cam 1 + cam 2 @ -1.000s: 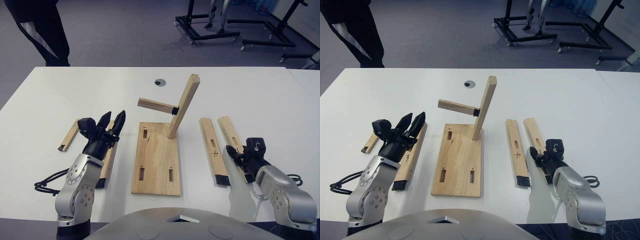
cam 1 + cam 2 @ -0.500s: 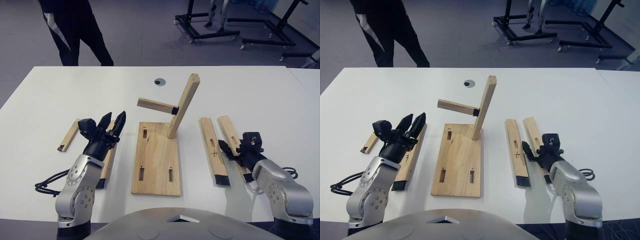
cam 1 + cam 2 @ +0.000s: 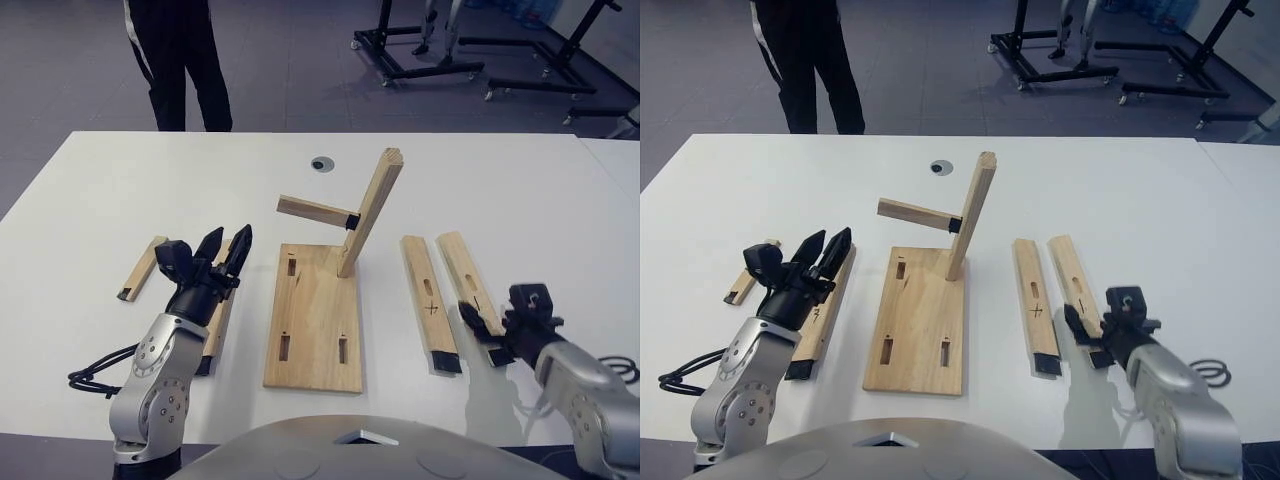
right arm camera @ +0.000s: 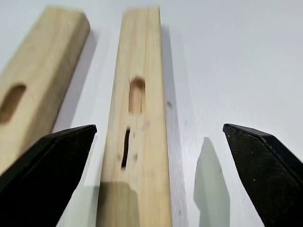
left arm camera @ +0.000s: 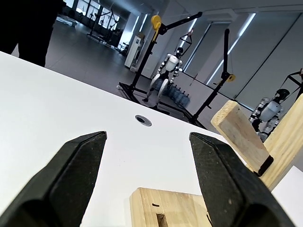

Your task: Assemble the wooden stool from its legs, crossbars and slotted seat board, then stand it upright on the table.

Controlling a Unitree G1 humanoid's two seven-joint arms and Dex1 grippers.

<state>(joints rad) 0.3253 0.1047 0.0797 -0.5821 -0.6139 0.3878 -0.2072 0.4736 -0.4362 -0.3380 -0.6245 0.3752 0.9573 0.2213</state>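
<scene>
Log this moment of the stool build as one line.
seat board flat, standing leg with crossbar slotted in | left gripper open above a loose leg | right gripper open at rightmost leg near end

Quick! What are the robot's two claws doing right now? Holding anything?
Left gripper: open, empty, over the leg left of the seat board.
Right gripper: open, empty, at the rightmost leg's near end.

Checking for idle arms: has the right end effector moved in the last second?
Yes. The right end effector has pulled back toward the robot along the outermost wooden leg.
</scene>
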